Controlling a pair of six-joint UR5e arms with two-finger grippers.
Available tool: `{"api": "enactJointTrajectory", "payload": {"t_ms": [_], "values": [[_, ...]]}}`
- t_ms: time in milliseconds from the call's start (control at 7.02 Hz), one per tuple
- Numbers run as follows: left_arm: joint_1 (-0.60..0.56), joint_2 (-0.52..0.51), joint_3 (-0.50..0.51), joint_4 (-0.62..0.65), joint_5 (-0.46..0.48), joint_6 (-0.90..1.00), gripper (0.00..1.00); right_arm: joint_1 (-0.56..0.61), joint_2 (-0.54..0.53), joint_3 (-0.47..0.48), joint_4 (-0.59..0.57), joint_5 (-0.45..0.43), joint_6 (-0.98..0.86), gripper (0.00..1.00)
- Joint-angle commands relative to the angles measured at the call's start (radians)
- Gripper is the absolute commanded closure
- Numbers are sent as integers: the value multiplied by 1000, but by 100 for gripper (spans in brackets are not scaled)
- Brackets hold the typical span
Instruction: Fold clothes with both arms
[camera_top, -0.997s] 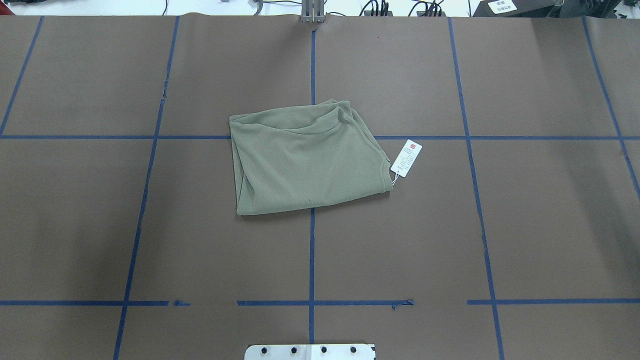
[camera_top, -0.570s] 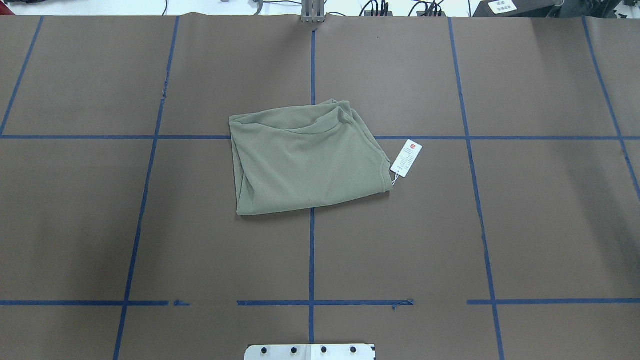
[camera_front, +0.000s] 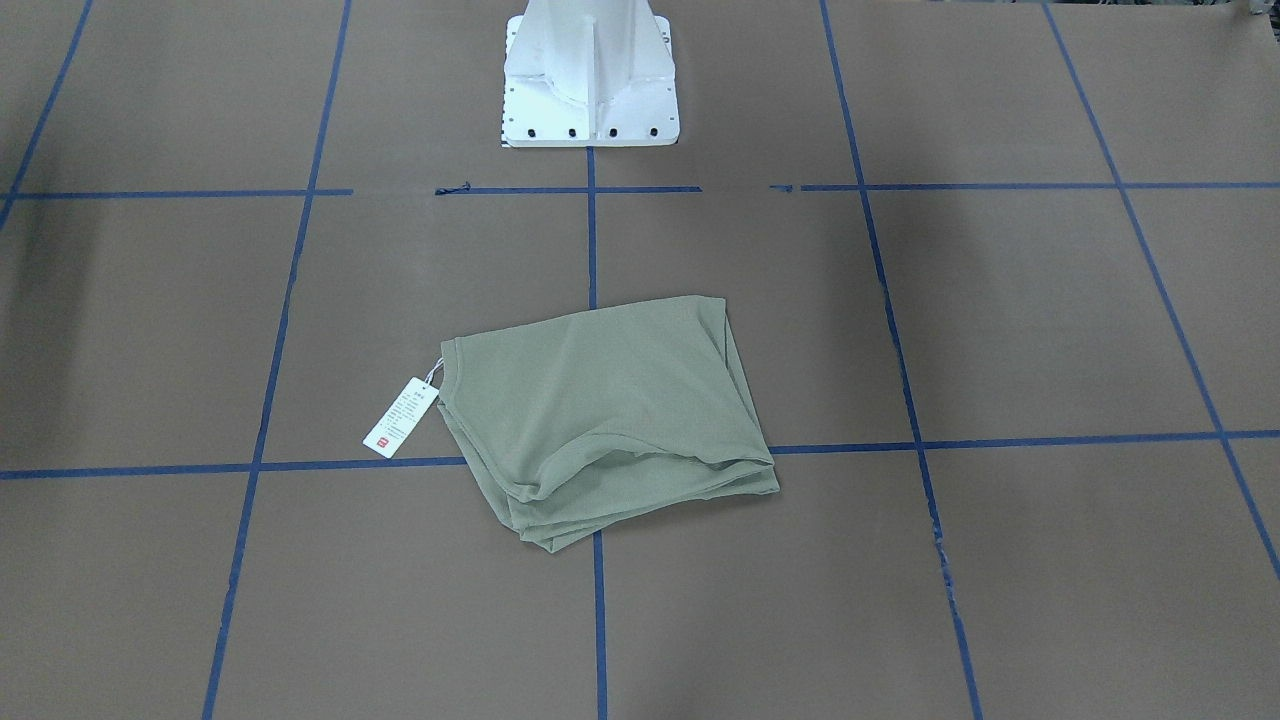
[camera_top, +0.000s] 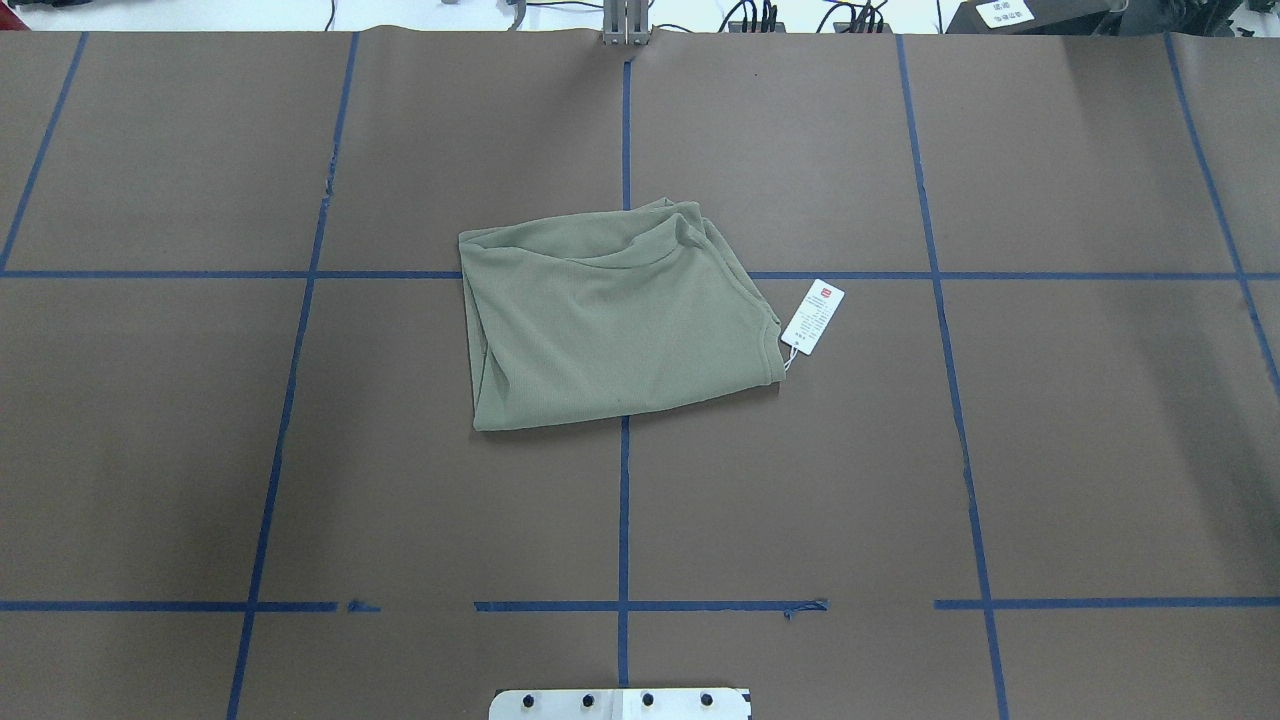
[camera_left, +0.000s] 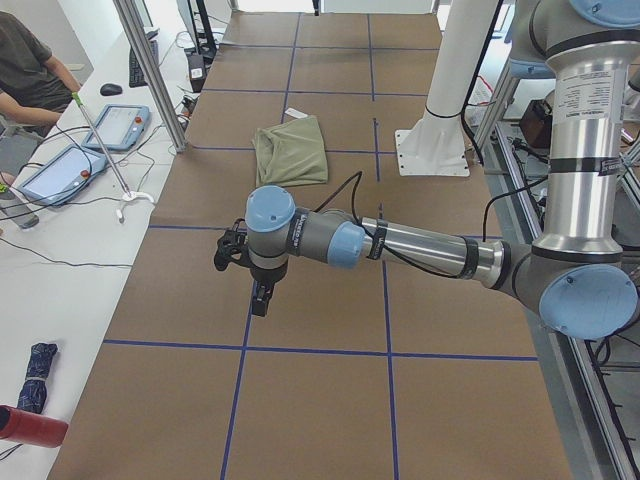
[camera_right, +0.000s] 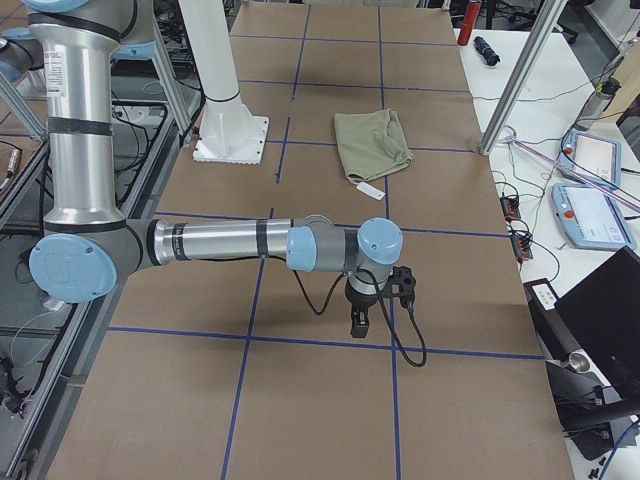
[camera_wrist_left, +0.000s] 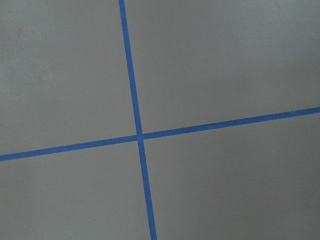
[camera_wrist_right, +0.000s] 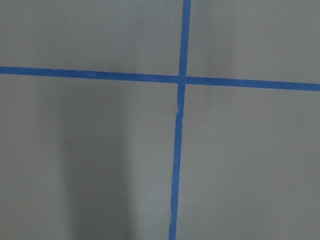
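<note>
**One folded shirt mid-desk, both arms out toward the ends**

We see the sage-green shirt (camera_top: 615, 320) lying folded into a rough rectangle about midway between the desk's (camera_top: 1050, 450) two ends. It sits across the crossing of two blue tape lines (camera_top: 623, 520). Its layered, slightly rumpled folds face the operators' edge, and its smoother edge faces the white pedestal (camera_front: 590, 90) at the robot's edge. The white hang tag (camera_top: 812, 316) lies flat on the desk just beside the shirt's corner, on the side toward the right end, joined to it by a thin string.

Neither arm touches the shirt. The left arm (camera_left: 420, 245) reaches out low over the desk near the left end, with the left gripper (camera_left: 260, 305) pointing down above a tape line. The right arm (camera_right: 230, 242) does the same near the right end, its right gripper (camera_right: 359, 322) also pointing down. Both are well apart from the shirt. We cannot tell whether either gripper's fingers are spread or closed. Both wrist cameras show only bare desk and crossing tape.
</note>
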Motion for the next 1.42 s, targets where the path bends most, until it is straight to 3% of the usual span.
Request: {"api": "enactJointTrajectory", "payload": {"t_ms": [0,1282], "values": [[0,4,4,1,0,0,0,0,5,1,2,13,0,0],[1,-10,-5,-1,-37,-1,0,-13,13,2,2,25,-1,0]]}}
